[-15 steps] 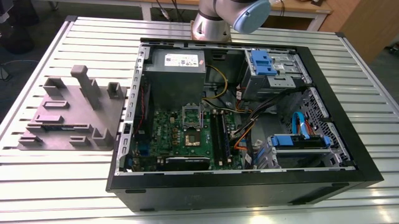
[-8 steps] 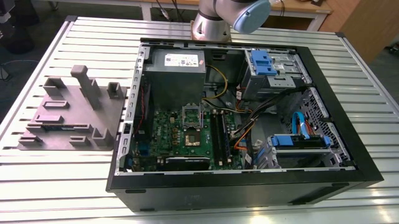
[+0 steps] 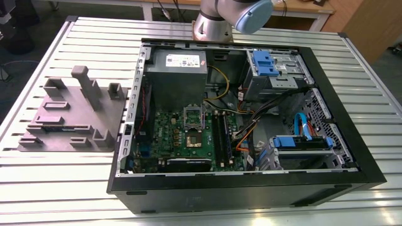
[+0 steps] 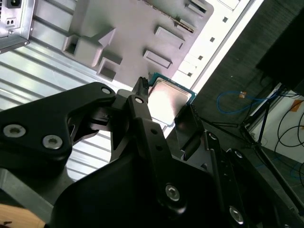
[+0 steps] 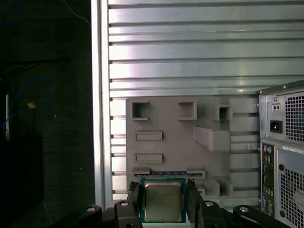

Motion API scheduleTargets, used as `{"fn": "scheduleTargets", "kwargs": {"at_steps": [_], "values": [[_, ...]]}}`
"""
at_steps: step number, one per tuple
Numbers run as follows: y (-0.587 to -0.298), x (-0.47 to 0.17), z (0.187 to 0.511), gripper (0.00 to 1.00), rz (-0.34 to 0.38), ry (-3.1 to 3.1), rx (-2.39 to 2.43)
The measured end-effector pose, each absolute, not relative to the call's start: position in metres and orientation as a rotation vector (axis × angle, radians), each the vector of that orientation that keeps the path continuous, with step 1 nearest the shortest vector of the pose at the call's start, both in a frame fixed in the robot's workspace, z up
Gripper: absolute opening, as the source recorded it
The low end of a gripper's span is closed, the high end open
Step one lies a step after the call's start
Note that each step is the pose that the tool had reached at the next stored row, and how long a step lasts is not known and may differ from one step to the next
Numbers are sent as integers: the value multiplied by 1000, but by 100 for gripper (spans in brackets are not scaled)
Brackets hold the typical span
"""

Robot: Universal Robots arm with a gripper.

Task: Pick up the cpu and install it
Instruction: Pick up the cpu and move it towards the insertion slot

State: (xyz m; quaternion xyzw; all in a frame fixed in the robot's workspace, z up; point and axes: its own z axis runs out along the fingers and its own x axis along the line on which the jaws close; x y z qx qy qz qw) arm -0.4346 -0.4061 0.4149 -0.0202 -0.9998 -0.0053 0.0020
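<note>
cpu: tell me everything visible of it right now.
The cpu is a small flat square chip with a shiny silver-grey metal lid bearing faint print and a green board edge around it. It sits between the gripper's black fingers, which clamp two opposite edges, held clear above the grey fixture tray and slatted table.

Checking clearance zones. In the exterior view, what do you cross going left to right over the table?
Grey fixture block → then, inside the open computer case: green motherboard → blue drive caddy.
</note>
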Motion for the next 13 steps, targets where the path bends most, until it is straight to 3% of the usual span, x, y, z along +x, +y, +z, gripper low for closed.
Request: {"fn": "scheduleTargets", "kwargs": {"at_steps": [13], "values": [[-410, -430, 415, 47, -16, -3137, -63]]}}
